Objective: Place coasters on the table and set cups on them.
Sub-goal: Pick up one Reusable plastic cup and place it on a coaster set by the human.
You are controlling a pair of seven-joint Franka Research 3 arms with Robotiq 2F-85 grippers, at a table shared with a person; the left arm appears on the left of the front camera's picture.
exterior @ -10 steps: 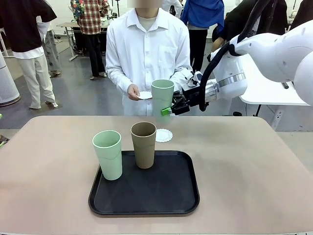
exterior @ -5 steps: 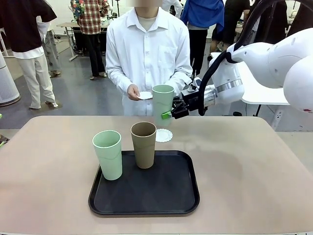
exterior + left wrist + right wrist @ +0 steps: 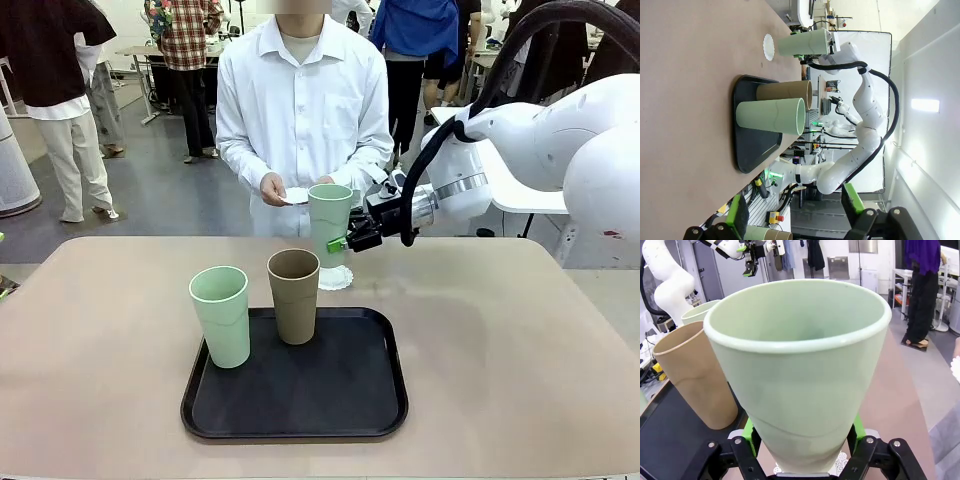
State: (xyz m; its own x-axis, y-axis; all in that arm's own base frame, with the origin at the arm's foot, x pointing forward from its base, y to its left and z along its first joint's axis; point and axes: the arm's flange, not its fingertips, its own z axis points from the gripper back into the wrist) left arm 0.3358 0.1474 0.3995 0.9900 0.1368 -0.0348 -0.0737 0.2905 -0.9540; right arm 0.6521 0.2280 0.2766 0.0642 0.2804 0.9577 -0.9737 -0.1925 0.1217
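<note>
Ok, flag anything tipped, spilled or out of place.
Nothing stands out. The right tool holds a green cup upright over the coaster; the other green cup and the tan cup stand upright on the tray. No spills.

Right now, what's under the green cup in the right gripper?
A white doily lies on the table below it, with its lacy edge showing. The cup hides the doily's middle. I cannot tell whether the cup's base touches it.

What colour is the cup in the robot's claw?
Pale green. The tall tapered cup in the right claw shows best in the right wrist view.
</note>
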